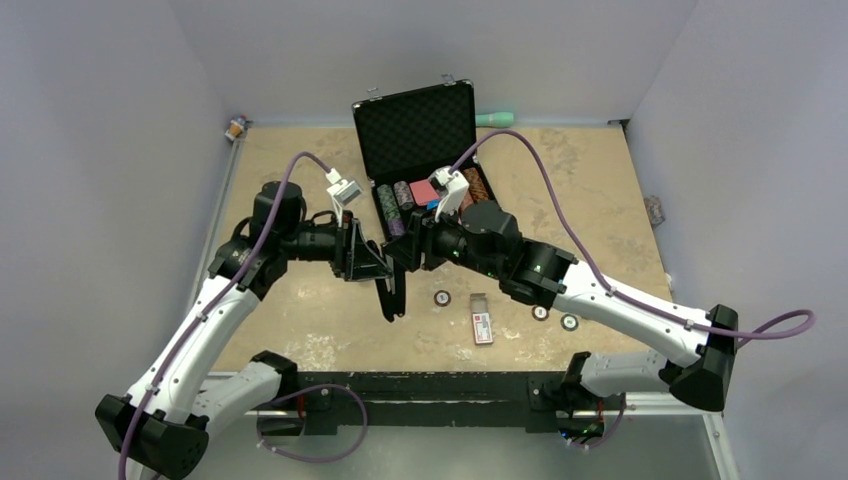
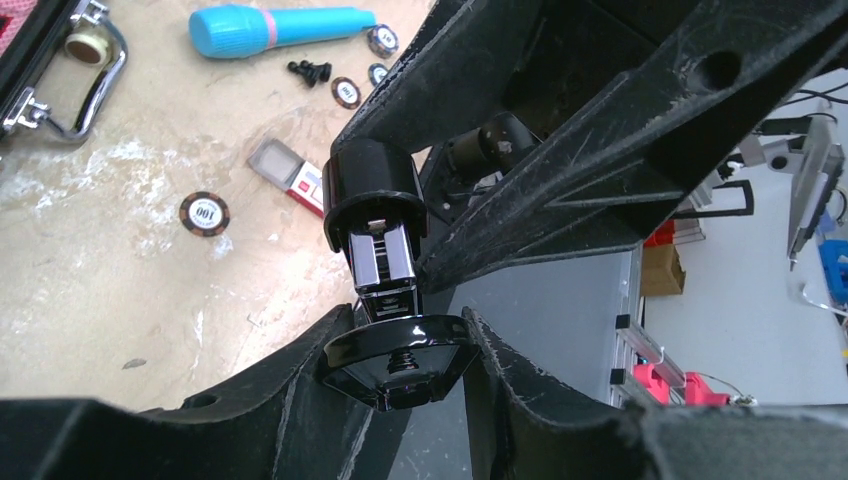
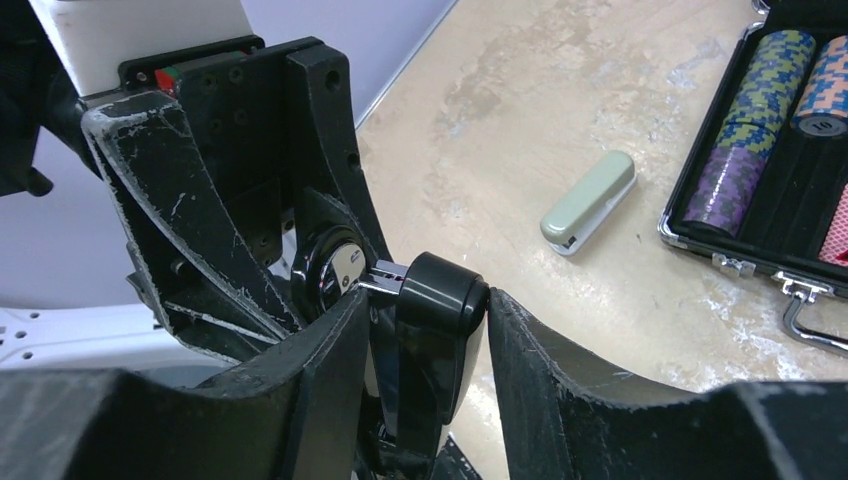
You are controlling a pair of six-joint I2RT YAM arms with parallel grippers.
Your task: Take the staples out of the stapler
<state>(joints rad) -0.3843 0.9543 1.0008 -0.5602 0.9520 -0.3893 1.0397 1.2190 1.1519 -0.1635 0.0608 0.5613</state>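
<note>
A black stapler [image 1: 392, 290] hangs in the air over the table's front middle, held between both arms. My left gripper [image 2: 402, 335] is shut on its glossy base [image 2: 400, 365]. The chrome magazine [image 2: 385, 262] and the black top cover [image 2: 372, 190] rise away from that base. My right gripper [image 3: 428, 300] is closing on the stapler's black cover [image 3: 435, 310], one finger on each side. In the top view the left gripper [image 1: 372, 262] and right gripper [image 1: 408, 255] meet over the stapler. I cannot see any staples in the magazine.
An open black case [image 1: 415, 140] of poker chips stands at the back. A small red-labelled box [image 1: 482, 322] and loose chips [image 1: 441, 298] lie near the front. A teal marker [image 2: 275, 27] and a grey-green mini stapler [image 3: 590, 200] lie on the table.
</note>
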